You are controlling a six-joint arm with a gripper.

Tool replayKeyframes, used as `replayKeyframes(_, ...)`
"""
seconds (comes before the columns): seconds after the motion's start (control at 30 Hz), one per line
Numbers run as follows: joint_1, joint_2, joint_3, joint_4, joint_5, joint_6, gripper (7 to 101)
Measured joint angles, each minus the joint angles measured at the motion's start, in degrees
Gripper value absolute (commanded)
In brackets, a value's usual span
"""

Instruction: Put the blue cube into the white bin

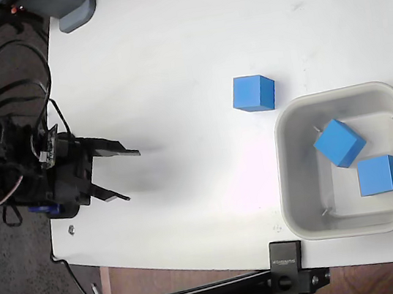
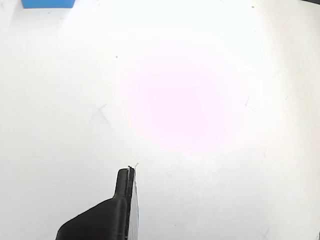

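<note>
The white surface (image 1: 166,40) is bare and glossy around the white bin (image 1: 354,225), which already holds two blue cubes; the blue cube (image 1: 253,93) I want sits just outside the bin's upper-left corner in the fixed view. My pincer (image 1: 121,176) hangs spread and empty, well apart from the bin. I judge the cube light, rigid and matte, so I'd pinch two opposite flat faces at mid-height.

Blue cubes and white bin, fixed view

One small matte bright-blue cube (image 1: 253,93) rests on the table right of frame centre, just beside the upper-left corner of the off-white rounded-square plastic bin (image 1: 288,177) at right. Two identical cubes lie inside: one rotated (image 1: 339,142), one square-on (image 1: 377,174).
</note>
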Motion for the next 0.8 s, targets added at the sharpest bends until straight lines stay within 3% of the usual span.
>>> replayKeyframes(0.8, 0.8, 0.0, 0.0, 0.0, -0.4, 0.0, 100.0)
